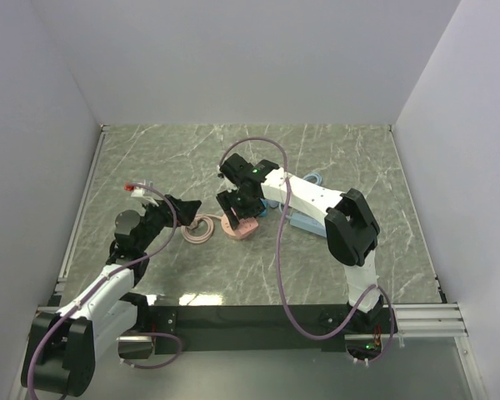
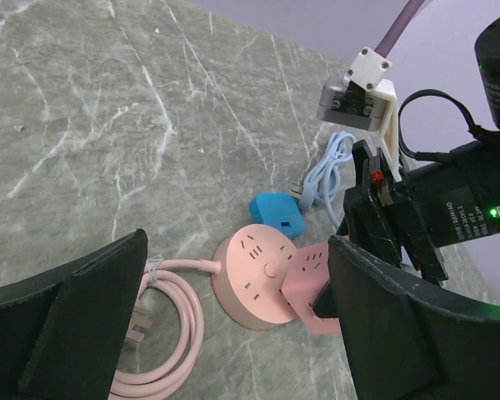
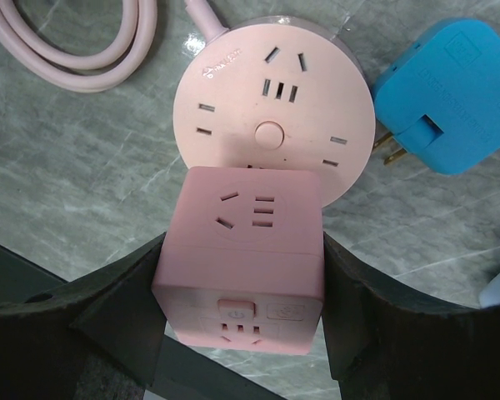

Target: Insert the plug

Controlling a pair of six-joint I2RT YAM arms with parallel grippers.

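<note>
Bench [image 1: 150,158] of grey-green marbled stone carries all the pieces. The small bright blue blocky plug [image 3: 450,92] lies flat on it just beside the round pink socket disc [image 3: 271,100], its metal prongs pointing at the disc's rim but outside any slot. The slots that show on the disc's top face are open.

The right pincer [image 3: 242,287] is clamped on the pink plastic cube [image 3: 242,242], one finger against each side, and the cube overlaps the disc's near edge. Whether it is seated in a slot there cannot be told, since the cube covers that part. The left pincer [image 2: 237,250] stands wide apart and grips nothing, hovering near the coiled pink cord [image 2: 171,325], which the frame edge and the left finger cut off.

From above, the plug can be partly made out beside the right arm, which also covers most of the pale-blue power strip [image 1: 304,223]. Its pale-blue cord [image 2: 325,179] is partly hidden behind the right wrist.
</note>
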